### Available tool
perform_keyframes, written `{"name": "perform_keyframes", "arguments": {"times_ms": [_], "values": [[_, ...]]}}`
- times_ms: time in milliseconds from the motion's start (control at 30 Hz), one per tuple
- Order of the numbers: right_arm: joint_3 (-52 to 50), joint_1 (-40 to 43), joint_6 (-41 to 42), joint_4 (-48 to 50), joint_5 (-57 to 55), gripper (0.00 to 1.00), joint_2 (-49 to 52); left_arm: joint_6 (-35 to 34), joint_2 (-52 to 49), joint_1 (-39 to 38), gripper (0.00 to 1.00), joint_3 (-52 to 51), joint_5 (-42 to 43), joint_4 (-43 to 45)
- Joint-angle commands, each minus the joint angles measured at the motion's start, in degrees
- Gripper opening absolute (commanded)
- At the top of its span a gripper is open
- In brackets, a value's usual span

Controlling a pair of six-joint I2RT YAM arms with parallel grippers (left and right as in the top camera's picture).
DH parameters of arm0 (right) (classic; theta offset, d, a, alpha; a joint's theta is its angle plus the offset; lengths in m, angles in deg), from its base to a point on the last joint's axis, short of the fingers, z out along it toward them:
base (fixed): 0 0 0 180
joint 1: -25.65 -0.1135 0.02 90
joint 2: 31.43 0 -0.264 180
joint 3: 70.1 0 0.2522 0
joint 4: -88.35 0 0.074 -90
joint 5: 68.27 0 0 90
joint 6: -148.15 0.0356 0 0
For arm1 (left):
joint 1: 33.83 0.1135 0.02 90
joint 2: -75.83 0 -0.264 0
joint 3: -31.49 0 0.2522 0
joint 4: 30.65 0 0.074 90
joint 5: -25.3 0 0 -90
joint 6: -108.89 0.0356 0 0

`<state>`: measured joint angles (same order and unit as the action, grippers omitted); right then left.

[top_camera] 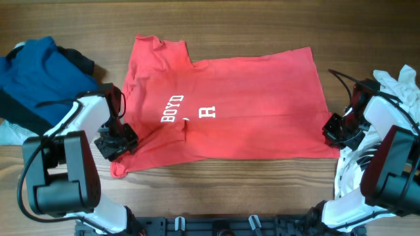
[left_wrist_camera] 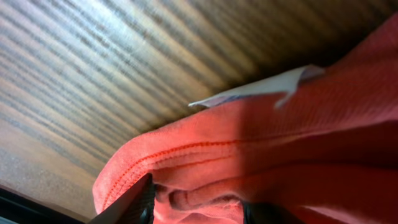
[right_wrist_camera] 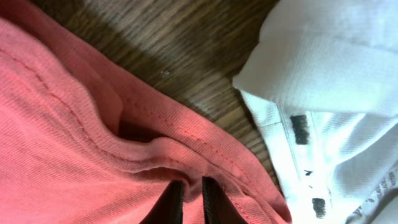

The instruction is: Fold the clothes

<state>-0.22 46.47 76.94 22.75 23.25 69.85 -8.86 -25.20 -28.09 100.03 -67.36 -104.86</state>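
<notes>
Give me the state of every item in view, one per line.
red T-shirt, spread flat, lettering up, left edge bunched
left gripper, open at bunched shirt fabric
right gripper, pinching the shirt's hem
blue garment, crumpled heap
white garment, crumpled heap

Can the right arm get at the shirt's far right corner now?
Probably yes: only flat shirt lies between. But the right gripper looks pinched on the near hem, so it must let go first.

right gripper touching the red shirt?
Touching. The right wrist view shows the right gripper with its fingertips pinching the stitched hem of the red T-shirt.
</notes>
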Motion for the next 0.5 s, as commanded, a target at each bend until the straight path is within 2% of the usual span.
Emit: {"name": "perform_keyframes", "arguments": {"times_ms": [0, 33, 100, 133, 167, 200, 267, 367, 467], "values": [[1.25, 0.52, -3.78, 0.68, 5.22, 0.17, -6.97, -1.01, 9.49, 0.50, 0.56, 2.14, 0.26, -0.04], [3.41, 0.52, -5.62, 0.94, 8.04, 0.24, -10.40, -1.01, 12.87, 0.50, 0.67, 4.42, 0.33, 0.15], [6.23, 0.52, -5.84, 2.10, 11.06, 0.43, -15.39, -0.52, 17.88, 0.50, 0.82, 8.41, 1.44, 2.03], [7.02, 0.52, -6.40, 2.97, 12.57, 0.54, -17.11, 1.97, 19.71, 0.48, 0.82, 9.79, 4.37, 4.90], [7.69, 0.52, -7.89, 4.20, 15.19, 0.61, -19.10, 4.48, 21.00, 0.48, 0.89, 10.69, 7.74, 8.24], [8.13, 0.52, -9.55, 5.42, 18.32, 0.68, -21.14, 6.80, 21.66, 0.48, 0.89, 11.96, 11.69, 13.40], [8.17, 0.35, -12.50, 5.46, 22.32, 0.70, -22.69, 6.78, 19.76, 0.50, 0.89, 13.64, 12.13, 18.71], [8.13, -0.39, -14.69, 3.82, 22.40, 0.71, -22.73, 8.09, 12.04, 0.50, 0.91, 16.57, 13.86, 25.09], [8.13, -0.61, -14.75, 3.02, 22.32, 0.71, -22.73, 10.38, -2.29, 0.44, 0.94, 25.77, 16.90, 25.64]]}}
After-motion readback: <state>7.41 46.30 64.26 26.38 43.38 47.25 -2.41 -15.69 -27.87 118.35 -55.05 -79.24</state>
